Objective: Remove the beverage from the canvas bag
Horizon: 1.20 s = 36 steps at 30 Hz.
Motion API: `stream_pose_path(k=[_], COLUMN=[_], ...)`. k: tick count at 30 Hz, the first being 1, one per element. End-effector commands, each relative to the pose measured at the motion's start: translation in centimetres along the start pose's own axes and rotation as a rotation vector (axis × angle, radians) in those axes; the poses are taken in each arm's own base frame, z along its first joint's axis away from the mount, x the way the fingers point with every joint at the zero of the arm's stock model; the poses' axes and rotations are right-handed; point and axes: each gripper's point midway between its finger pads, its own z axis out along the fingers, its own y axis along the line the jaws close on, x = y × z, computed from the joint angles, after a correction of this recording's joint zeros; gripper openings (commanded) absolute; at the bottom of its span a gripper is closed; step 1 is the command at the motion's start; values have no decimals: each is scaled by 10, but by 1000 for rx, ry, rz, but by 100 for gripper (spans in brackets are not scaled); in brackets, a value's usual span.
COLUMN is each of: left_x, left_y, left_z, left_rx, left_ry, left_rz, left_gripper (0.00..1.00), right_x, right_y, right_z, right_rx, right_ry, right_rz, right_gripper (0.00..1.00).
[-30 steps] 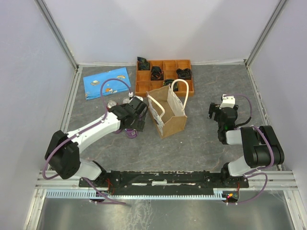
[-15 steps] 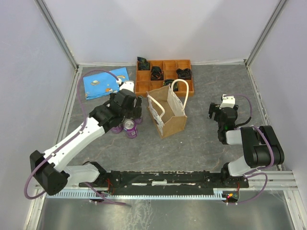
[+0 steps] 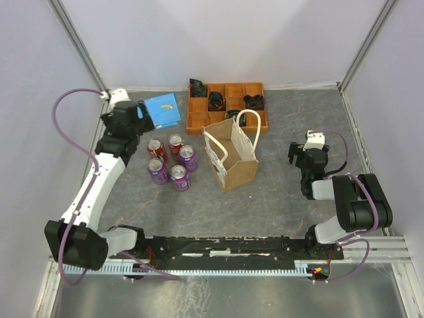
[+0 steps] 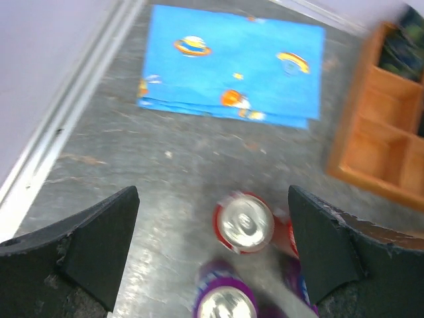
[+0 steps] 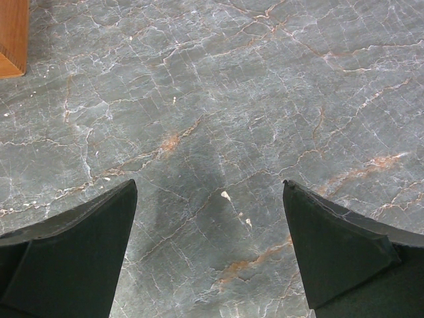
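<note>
The tan canvas bag (image 3: 232,158) stands upright and open in the middle of the table, with white loop handles. Several beverage cans stand in a cluster left of it: two red ones (image 3: 156,146) and three purple ones (image 3: 179,177). My left gripper (image 3: 127,121) is open and empty, raised to the back left of the cans. Its wrist view (image 4: 212,196) looks down on a red can (image 4: 243,222) and a purple can (image 4: 225,305). My right gripper (image 3: 305,156) is open and empty, low over bare table right of the bag, as its own view (image 5: 209,187) also shows.
An orange compartment tray (image 3: 226,105) with dark items sits behind the bag; it also shows in the left wrist view (image 4: 387,156) and its corner in the right wrist view (image 5: 12,36). A blue booklet (image 3: 162,110) lies at the back left, also in the left wrist view (image 4: 232,63). Walls enclose the table.
My left arm has swung up and back to the left, away from the cans beside the bag; all the cans now stand uncovered. The right arm has not moved.
</note>
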Motion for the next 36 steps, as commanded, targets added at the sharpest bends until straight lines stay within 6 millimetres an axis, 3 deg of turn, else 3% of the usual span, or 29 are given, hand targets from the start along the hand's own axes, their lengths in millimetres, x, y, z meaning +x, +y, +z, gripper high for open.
stream_pose_path(k=[1, 5, 8, 18, 27, 36], left_x=[-32, -26, -24, -38, -19, -11], left_y=[45, 104, 126, 147, 150, 180], left_z=[29, 51, 50, 21, 30, 14], left_rx=[-103, -254, -338, -422, -444, -640], left_ry=[-53, -12, -28, -206, -162, -170], left_rz=[-88, -157, -173, -274, -259, -281], left_gripper=[99, 99, 99, 99, 99, 99], right_x=[-23, -23, -23, -23, -23, -23], right_y=[0, 0, 0, 0, 0, 0], right_z=[5, 5, 5, 5, 5, 5], right_rx=[1, 1, 1, 0, 2, 1], right_ry=[-66, -66, -66, -66, -66, -65], right_rz=[10, 12, 12, 11, 12, 11], right_gripper=[99, 99, 99, 99, 99, 99])
